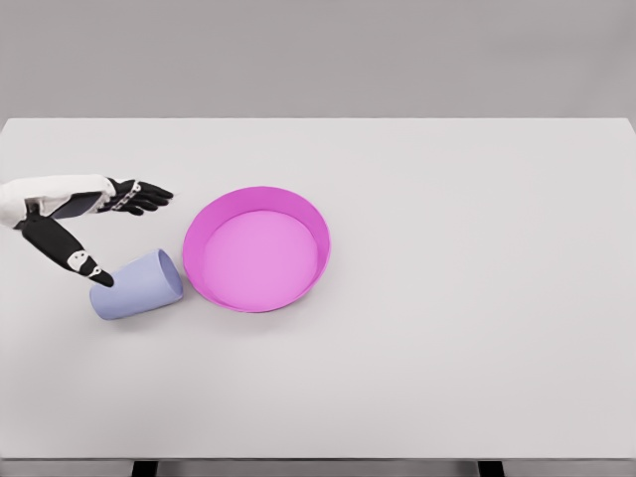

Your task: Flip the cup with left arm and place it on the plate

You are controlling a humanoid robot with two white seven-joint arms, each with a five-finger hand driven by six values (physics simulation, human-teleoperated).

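Though unlabelled, cup (137,286) beside plate (257,248); left robot hand (104,214) spread

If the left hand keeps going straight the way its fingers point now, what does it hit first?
Probably nothing: the left hand points right, passing behind the cup, on a line that skims the far rim of the plate. It might clip that rim; height is unclear from one view.

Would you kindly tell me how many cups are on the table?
1. The lavender cup lies on its side, left of the pink plate and below the left hand. Nothing looks hidden.
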